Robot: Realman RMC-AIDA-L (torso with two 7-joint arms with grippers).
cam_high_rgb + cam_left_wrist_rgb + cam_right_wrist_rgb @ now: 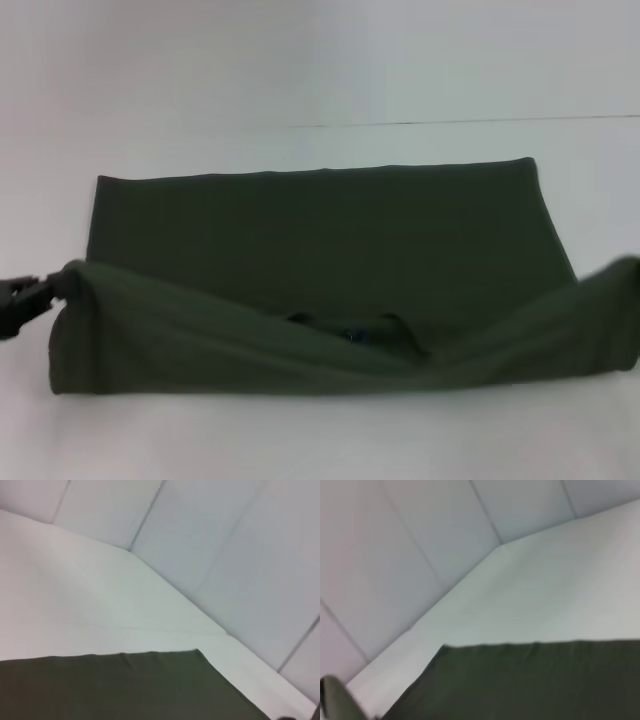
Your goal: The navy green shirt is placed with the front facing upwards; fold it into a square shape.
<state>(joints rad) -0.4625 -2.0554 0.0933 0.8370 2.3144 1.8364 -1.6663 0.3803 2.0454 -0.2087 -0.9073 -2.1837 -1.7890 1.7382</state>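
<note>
On the bench (pixel 300 440), the shirt (pixel 320 240) was partly folded, its near edge lifted; left tool (pixel 30 295) apparently gripped a corner; the right tool apparently gripped another.

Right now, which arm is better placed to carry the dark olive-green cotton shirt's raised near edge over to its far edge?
Both: the left gripper visibly holds the dark olive-green cotton shirt at one corner; the right gripper holds the other.
</note>
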